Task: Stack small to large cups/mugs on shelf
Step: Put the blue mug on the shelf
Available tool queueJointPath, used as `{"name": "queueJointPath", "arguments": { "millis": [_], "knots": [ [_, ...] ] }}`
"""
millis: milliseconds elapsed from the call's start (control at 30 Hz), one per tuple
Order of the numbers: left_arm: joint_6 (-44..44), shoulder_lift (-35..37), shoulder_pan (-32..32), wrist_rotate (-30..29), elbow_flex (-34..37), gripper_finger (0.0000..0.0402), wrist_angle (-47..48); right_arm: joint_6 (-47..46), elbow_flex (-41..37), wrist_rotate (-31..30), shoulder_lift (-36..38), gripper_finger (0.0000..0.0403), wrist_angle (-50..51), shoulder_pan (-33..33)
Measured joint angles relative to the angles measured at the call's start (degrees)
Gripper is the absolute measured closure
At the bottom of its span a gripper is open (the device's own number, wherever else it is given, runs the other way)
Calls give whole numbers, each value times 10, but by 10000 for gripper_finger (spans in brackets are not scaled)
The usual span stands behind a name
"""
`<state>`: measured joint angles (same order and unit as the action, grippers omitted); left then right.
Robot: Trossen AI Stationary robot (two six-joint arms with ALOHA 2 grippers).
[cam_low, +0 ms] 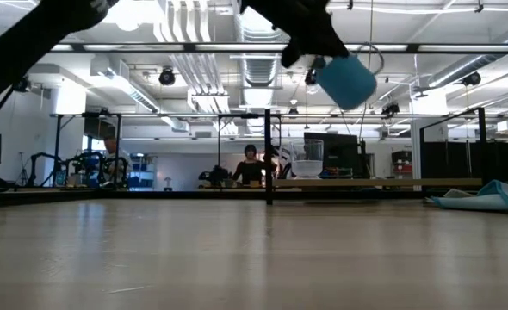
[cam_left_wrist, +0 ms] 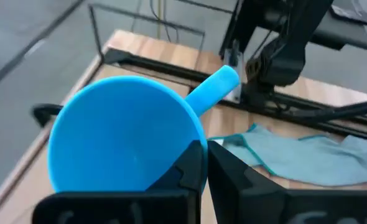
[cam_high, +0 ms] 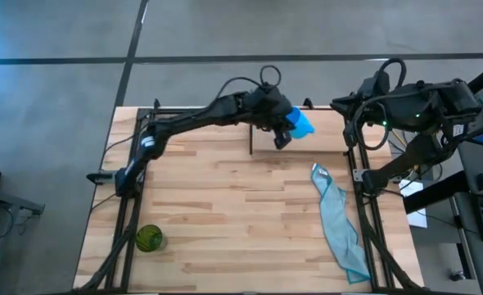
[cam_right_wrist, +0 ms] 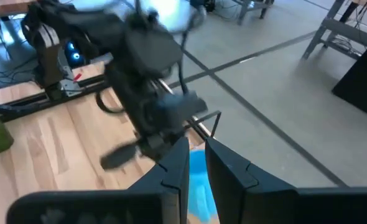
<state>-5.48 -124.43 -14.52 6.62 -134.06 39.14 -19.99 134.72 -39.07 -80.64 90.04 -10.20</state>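
Observation:
My left gripper (cam_high: 282,135) is over the table's far middle, shut on the bright blue mug (cam_high: 301,123). In the low view the mug (cam_low: 347,79) hangs tilted, high above the shelf (cam_low: 366,182). The small clear cup (cam_low: 307,159) stands upright on the shelf board. The dark green cup (cam_high: 149,238) rests on the table near its near-left corner. My right gripper (cam_right_wrist: 197,165) waits shut, raised at the far right. My left gripper pinches the blue mug's wall at the rim (cam_left_wrist: 190,134), just beside the handle (cam_left_wrist: 213,88). One finger (cam_left_wrist: 190,165) is inside the mug, the other (cam_left_wrist: 233,177) outside. The mug is lifted clear and tilted.
A teal cloth (cam_high: 337,221) lies crumpled along the table's right side. The shelf's black frame post (cam_high: 250,141) stands at the far middle. A person (cam_low: 250,165) is in the room beyond the table.

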Motion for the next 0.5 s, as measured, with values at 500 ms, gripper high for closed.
{"name": "queueJointPath", "arguments": {
  "millis": [500],
  "knots": [
    [-1,-75,-5,2,3,402,-30,-62,-97,4,-3,355,0,1]
  ]
}}
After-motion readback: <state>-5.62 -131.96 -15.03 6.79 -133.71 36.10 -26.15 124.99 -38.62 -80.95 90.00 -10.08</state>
